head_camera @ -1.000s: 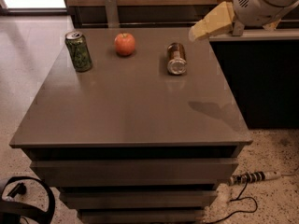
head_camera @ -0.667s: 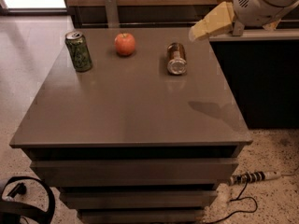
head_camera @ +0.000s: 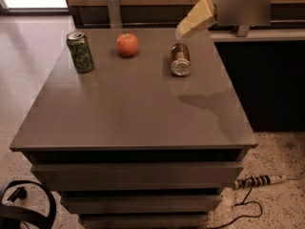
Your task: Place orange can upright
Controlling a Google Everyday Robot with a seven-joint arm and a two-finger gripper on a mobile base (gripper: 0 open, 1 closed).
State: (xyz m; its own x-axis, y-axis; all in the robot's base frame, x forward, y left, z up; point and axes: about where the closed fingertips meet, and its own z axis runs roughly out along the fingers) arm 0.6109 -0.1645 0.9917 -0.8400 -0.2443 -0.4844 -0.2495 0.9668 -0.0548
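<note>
I have the hand [head_camera: 185, 30] hanging over the far right edge of the table [head_camera: 133, 109], just behind the orange can [head_camera: 180, 59] and above it, carrying nothing. It is fully open. The orange can lies on its side near the far right of the table, its long axis running roughly front to back and a silver end facing the camera. My step, as I judge it, is the approach and grasp. I want to come down across the round body near its middle, squeeze gently because thin aluminium dents, then tip it onto its base and let go only when it sits flat, since a can on its side will roll if nudged. The apple [head_camera: 127, 45] and the upright green can [head_camera: 80, 52] stand well to the left, out of my path. I cannot see whether either can is full or opened.
</note>
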